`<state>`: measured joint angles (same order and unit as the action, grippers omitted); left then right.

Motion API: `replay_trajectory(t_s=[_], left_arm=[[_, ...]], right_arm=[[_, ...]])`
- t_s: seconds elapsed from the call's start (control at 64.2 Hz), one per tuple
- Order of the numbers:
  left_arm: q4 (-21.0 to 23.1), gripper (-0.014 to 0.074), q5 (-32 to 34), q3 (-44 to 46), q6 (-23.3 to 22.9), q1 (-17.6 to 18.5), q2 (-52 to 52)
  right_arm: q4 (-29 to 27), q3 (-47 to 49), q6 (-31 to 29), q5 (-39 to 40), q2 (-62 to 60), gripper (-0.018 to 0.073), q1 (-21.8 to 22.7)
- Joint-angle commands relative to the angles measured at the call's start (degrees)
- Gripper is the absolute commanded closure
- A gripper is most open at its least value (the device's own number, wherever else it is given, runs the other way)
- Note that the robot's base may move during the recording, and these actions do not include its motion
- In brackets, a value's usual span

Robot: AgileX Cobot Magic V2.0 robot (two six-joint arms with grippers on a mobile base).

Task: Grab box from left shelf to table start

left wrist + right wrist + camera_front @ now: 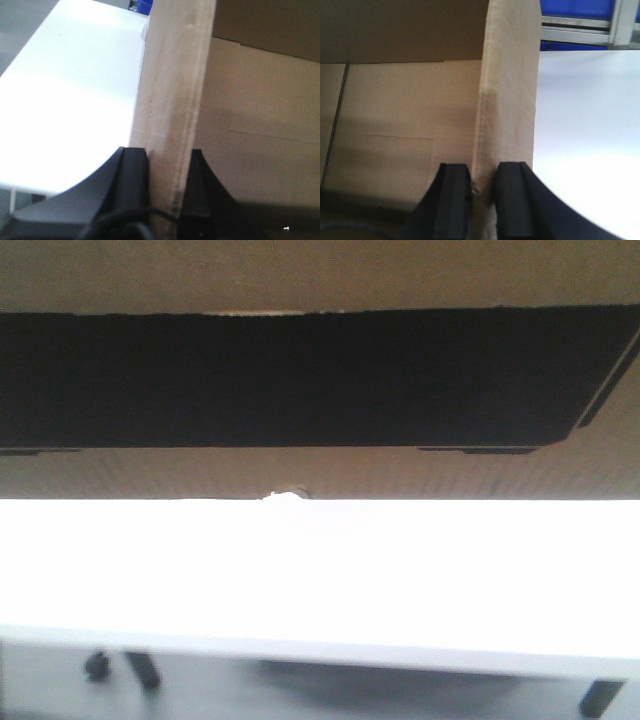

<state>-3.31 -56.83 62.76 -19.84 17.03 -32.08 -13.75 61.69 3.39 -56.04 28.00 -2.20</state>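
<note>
The box (320, 475) sits right up against the front camera, filling the upper half of that view. A black panel (300, 380) runs across its brown face. Its bottom edge runs level and straight, broken by a small torn notch (287, 495). Directly below that edge the white table (320, 570) stretches bare to its front edge. Whether the box rests on the top or hangs just above it cannot be told.

In the left wrist view, bare table lies open on the outer side of the box's left wall (170, 110), out to the table's near and far edges. In the right wrist view the same open white top spreads outward from the box's right wall (512, 75).

Beyond the far side of the table stands the shelf (575, 31), its metal rail crossing under blue bins (575, 7). A corner of another blue bin (145, 6) shows past the table on the left. Below the table's front edge are a few dark shapes (145, 670), too blurred to name. Nothing lies on the table beside the box.

The left gripper (169, 157) is clenched on the left wall, one black finger (134, 185) outside and the other inside, both pressed to the cardboard. The right gripper (482, 172) grasps the right wall the same way, its fingers (512, 200) tight against both faces.
</note>
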Motion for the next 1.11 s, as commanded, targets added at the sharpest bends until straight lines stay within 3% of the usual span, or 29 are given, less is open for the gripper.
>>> replay_trajectory(t_s=[0.0, 1.091], left_arm=[[0.5, 0.0699, 12.1, 2.7, -2.6, 0.1, 0.5], [0.6, 0.0699, 12.1, 2.7, -2.6, 0.1, 0.4]], right_arm=[[4.7, 1.4, 0.0, 6.2, 0.8, 0.0504, 0.3], [4.7, 1.4, 0.0, 6.2, 0.8, 0.0504, 0.3]])
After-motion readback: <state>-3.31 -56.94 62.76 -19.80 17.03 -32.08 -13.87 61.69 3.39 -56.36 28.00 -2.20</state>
